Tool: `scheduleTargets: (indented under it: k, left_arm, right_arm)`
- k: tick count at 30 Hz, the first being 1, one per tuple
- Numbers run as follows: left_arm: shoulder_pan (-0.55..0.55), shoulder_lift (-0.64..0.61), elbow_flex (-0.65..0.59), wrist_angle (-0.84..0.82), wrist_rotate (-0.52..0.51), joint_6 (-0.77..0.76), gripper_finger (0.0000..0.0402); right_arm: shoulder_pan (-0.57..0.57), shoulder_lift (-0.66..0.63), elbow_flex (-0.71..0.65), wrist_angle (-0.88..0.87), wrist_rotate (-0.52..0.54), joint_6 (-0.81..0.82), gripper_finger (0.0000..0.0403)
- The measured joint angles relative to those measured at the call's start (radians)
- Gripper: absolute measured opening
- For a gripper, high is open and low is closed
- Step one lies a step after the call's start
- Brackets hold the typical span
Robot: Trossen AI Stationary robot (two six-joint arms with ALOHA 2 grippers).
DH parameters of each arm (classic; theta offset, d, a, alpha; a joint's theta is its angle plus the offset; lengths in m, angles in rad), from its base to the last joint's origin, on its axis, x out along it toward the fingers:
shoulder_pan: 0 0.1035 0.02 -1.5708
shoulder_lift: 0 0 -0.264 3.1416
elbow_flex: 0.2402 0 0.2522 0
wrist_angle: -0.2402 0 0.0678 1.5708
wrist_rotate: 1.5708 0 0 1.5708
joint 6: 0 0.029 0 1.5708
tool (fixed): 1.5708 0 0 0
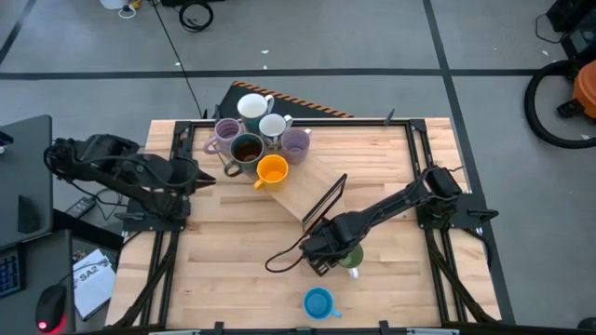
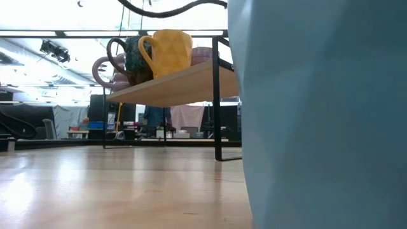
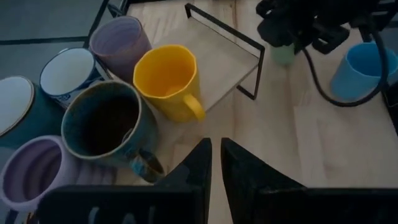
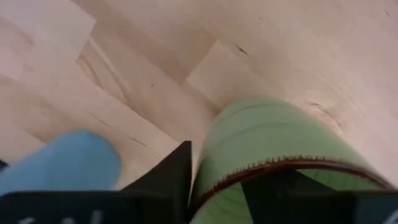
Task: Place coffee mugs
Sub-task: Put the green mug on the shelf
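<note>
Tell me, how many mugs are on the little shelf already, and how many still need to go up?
Six mugs sit on the shelf: two white, two purple, the dark mug and the orange mug. The right gripper has one finger inside the green mug, on the table. The blue mug waits near the front edge. The left gripper waits by the shelf.

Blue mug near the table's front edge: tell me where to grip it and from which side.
Grip the blue mug by its rim wall, coming straight down from above. It stands upright and open-mouthed, apart from the green mug, with its handle toward the right arm's side. Set the jaws across the wall opposite the handle.
</note>
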Motion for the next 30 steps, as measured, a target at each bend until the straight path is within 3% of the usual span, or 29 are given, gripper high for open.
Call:
scheduleTargets:
  k: [11, 17, 23, 30]
  left_arm:
    - [0.0, -0.038, 0.0, 0.032, 0.062, 0.014, 0.004]
    - [0.0, -0.069, 0.0, 0.06, 0.038, 0.027, 0.004]
    - [0.0, -0.075, 0.0, 0.095, 0.004, 0.029, 0.0041]
    - [0.0, -0.072, 0.0, 0.195, 0.003, -0.013, 0.0041]
  right_arm:
    - [0.021, -0.009, 0.0, -0.061, -0.009, -0.277, 0.0023]
    - [0.024, -0.044, 0.0, -0.147, -0.003, -0.452, 0.0023]
    - [0.013, -0.122, 0.0, -0.322, 0.078, -0.675, 0.003]
    - [-0.071, -0.239, 0.0, -0.452, 0.141, -0.953, 0.0033]
